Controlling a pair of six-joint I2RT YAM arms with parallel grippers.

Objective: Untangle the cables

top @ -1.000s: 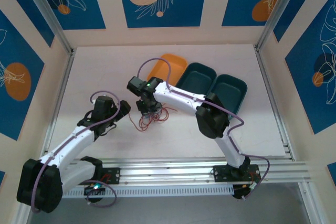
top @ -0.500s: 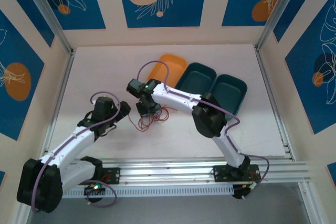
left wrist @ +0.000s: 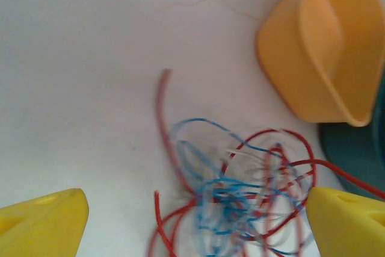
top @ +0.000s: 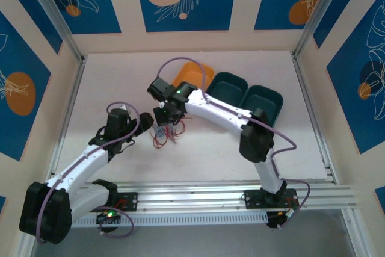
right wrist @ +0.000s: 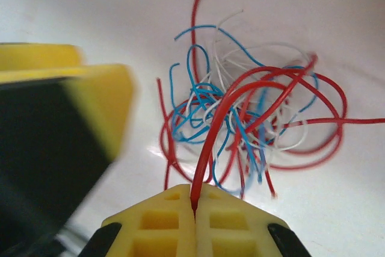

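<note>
Right wrist view shows the work barely begun: the cables (right wrist: 252,118) are one red, blue and white knot on the table (top: 120,82), just near of the orange tray (top: 192,76), with no strand freed. The right gripper (right wrist: 195,200) is clamped on one red cable (right wrist: 210,142). The left gripper (left wrist: 192,221) waits just left of the knot, jaws wide apart. Since a second ago, the right jaws have closed and the knot has shifted slightly left.
</note>
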